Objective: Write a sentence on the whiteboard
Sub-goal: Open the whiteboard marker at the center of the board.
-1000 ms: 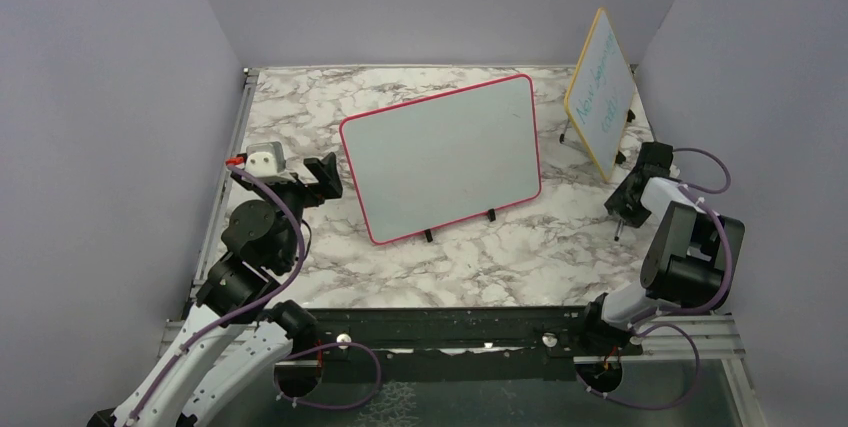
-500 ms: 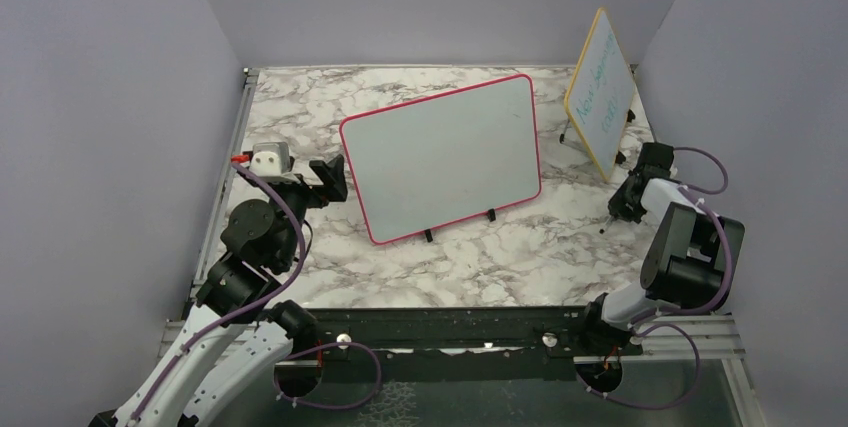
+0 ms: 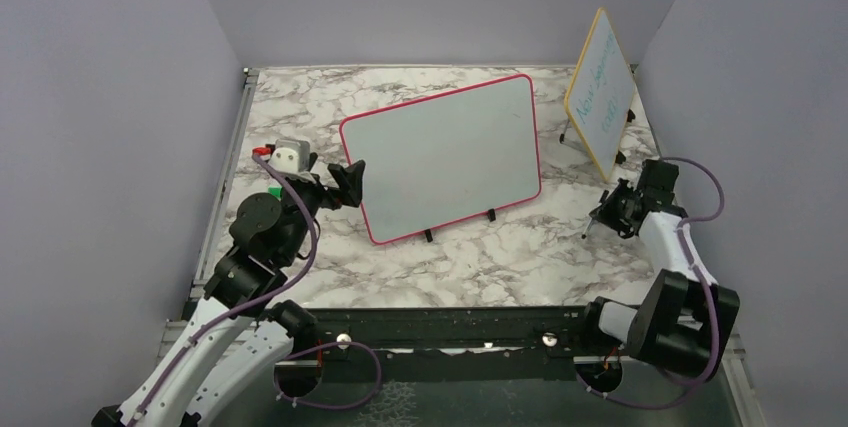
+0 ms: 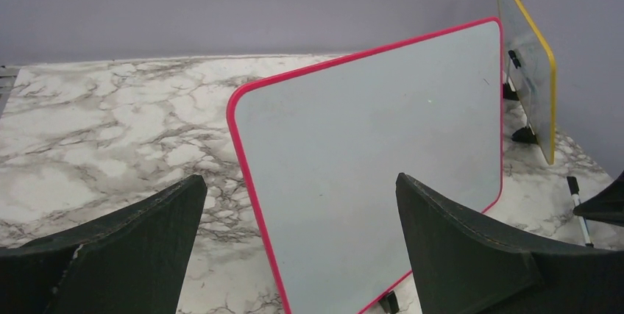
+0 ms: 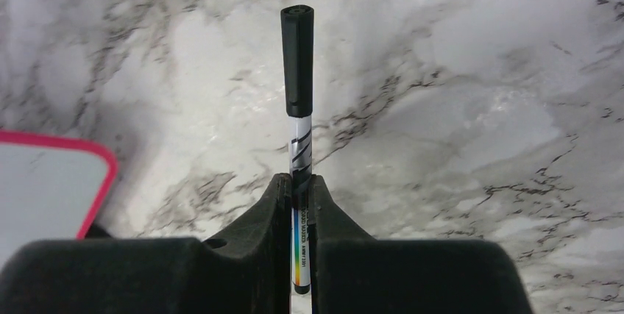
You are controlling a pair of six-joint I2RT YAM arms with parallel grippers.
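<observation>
Jaws: the right gripper is clenched on the barrel of a marker. The marker's black end, which looks like a cap, projects forward over the marble table. The left gripper is released, jaws spread wide and empty. In its wrist view the jaws frame the lower left part of the whiteboard.

Position of the work: the whiteboard stands tilted back on small black feet near the middle of the table. Its pink-red frame is intact and its face is turned toward the arms. From above, the left gripper sits just beside the board's left edge; contact cannot be confirmed. The right gripper is well apart from the board, low over the table off its right side and near the foot of a yellow board. That board carries teal writing.

Progress: every view shows the whiteboard's face blank, with no stroke of the sentence on it.

- Done, as far as can be seen: marker in hand, board upright.
- Outstanding, in my judgement: uncap the marker if that end is a cap, bring the tip to the board, steady the board, and write the whole sentence.

The task is at an early stage.
</observation>
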